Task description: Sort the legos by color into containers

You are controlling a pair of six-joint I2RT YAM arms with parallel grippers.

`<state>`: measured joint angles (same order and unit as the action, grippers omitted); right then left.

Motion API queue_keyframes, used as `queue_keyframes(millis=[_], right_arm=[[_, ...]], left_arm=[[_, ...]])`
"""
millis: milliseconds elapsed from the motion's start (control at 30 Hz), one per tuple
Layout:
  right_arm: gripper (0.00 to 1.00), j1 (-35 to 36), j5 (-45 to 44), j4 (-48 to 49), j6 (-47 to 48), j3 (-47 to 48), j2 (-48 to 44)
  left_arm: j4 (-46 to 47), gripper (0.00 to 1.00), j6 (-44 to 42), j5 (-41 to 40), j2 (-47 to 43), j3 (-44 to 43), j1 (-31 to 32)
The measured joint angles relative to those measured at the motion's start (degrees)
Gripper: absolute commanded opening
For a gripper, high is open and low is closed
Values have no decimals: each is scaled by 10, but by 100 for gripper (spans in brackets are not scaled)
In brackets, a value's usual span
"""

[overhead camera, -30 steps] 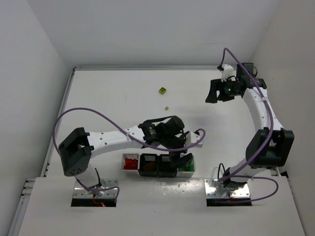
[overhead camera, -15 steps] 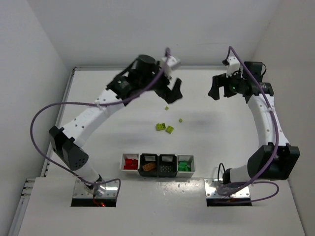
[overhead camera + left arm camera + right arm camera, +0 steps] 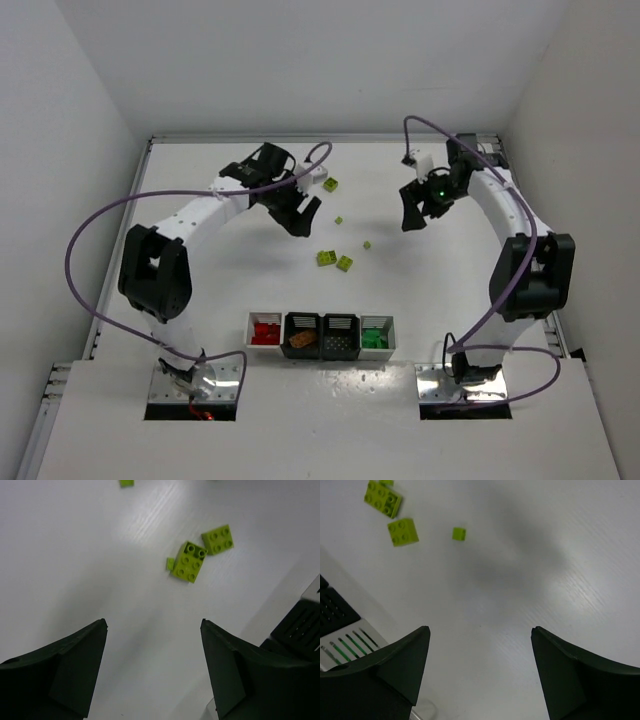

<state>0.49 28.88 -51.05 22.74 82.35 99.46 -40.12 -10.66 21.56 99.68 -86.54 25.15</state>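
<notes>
Several yellow-green legos lie mid-table: two bricks side by side (image 3: 326,258) (image 3: 344,264), tiny ones (image 3: 367,244) (image 3: 339,220), and one farther back (image 3: 330,184). The left wrist view shows the pair (image 3: 190,561) (image 3: 218,539); the right wrist view shows it too (image 3: 383,499) (image 3: 403,531), with a tiny piece (image 3: 459,533). The containers (image 3: 320,322) stand at the near edge; red bricks (image 3: 265,331), a brown one (image 3: 301,341) and green ones (image 3: 376,337) lie in them. My left gripper (image 3: 298,218) (image 3: 154,625) is open and empty, left of the pair. My right gripper (image 3: 413,215) (image 3: 480,630) is open and empty, to their right.
White walls enclose the table on three sides. The metal base plates (image 3: 195,385) (image 3: 465,388) sit at the near edge beside the bins. A bin corner (image 3: 300,625) shows at the right of the left wrist view, another (image 3: 345,640) low left in the right wrist view.
My left arm left the bins, swung to the back of the table, then came down left of the yellow-green bricks. My right gripper moved inward, to the left and lower.
</notes>
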Motion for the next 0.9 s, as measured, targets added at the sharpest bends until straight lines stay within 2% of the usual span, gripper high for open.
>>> queue_keyframes(millis=[100, 233, 400, 600, 900], right_arm=[[82, 36, -14, -17, 30, -17, -13], [81, 60, -26, -31, 49, -21, -16], [80, 61, -41, -17, 41, -47, -16], [80, 64, -62, -5, 27, -97, -16], [80, 64, -81, 1, 21, -99, -17]], left_arm=[[-17, 76, -42, 10, 29, 22, 0], [-12, 64, -87, 4, 44, 23, 6], [18, 64, -110, -10, 54, 25, 29], [65, 70, -111, -25, 75, 45, 77], [102, 79, -91, -45, 135, 47, 126]])
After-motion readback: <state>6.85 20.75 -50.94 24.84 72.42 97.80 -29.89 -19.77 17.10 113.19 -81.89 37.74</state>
